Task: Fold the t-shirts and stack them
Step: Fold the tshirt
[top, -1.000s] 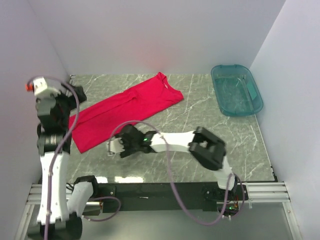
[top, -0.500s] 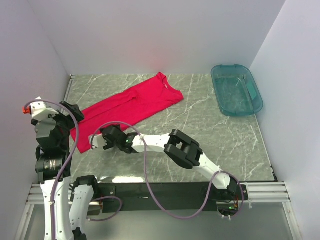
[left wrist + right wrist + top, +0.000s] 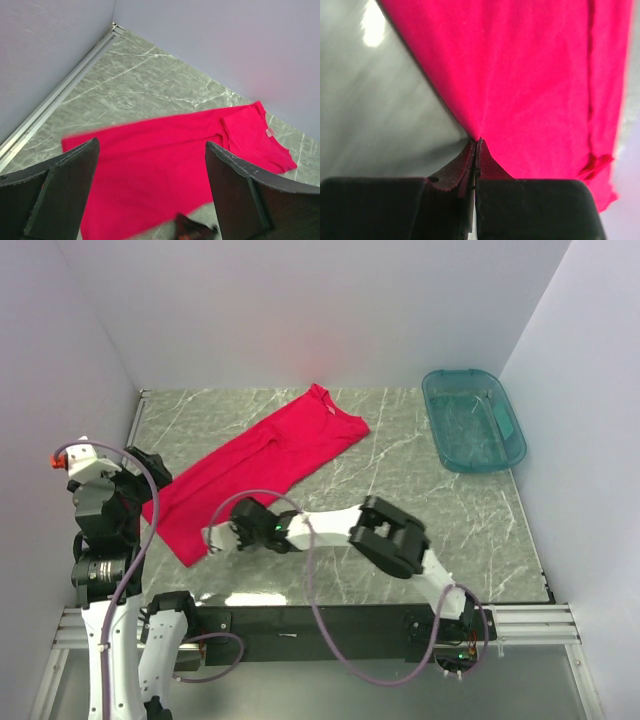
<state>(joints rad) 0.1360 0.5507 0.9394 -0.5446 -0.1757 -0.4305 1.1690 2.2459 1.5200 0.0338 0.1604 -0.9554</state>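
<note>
The left gripper (image 3: 152, 466) was held at about 9 o'clock in the overhead view, raised off the gray marbled table (image 3: 450, 530) beside the left wall. In the left wrist view that gripper (image 3: 151, 145) was seen released, its two dark fingers (image 3: 65, 185) spread wide, and the red t-shirt (image 3: 165, 150) was framed on the table far below them.

The t-shirt (image 3: 260, 455) was laid flat as one long strip across the left half of the table. It ran on a diagonal from its hem end at about 7 o'clock to its collar end at about 1 o'clock, near the back wall. One sleeve was folded in over the body near the collar.

The right gripper (image 3: 215, 537) was stretched across the table to the hem end, at about 7 o'clock. In the right wrist view this gripper (image 3: 476, 142) was seen clenched, its fingertips pressed together on the edge of the shirt (image 3: 520, 75), and the cloth was drawn into a small peak at that pinch.

A teal plastic bin (image 3: 458, 372) was set at about 2 o'clock, in the far right corner, well apart from the shirt.
</note>
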